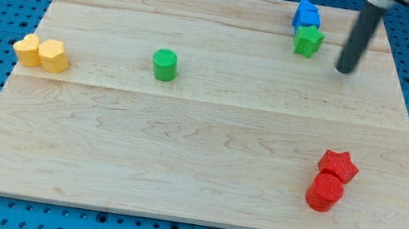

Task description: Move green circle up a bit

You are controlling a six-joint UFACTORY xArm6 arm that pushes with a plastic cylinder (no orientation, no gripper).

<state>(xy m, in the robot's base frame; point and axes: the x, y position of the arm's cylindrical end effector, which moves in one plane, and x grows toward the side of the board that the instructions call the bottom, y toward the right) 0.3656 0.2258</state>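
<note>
The green circle (165,65) stands alone on the wooden board (180,168), left of centre in the upper half, well apart from every other block. The tip (345,70) rests near the view's top right, just right of the green star (308,41) and the blue blocks (307,16), so the circle lies far to its left and slightly lower. To push the circle upward, the tip would likely need to get below it first. There is no pincer here, only a bare rod that holds nothing. The rod's upper end is cut off by the frame. The blue blocks' shapes are hard to make out. Two yellow blocks (41,52) sit at the left edge; a red star (339,165) and red circle (325,192) touch at lower right.
</note>
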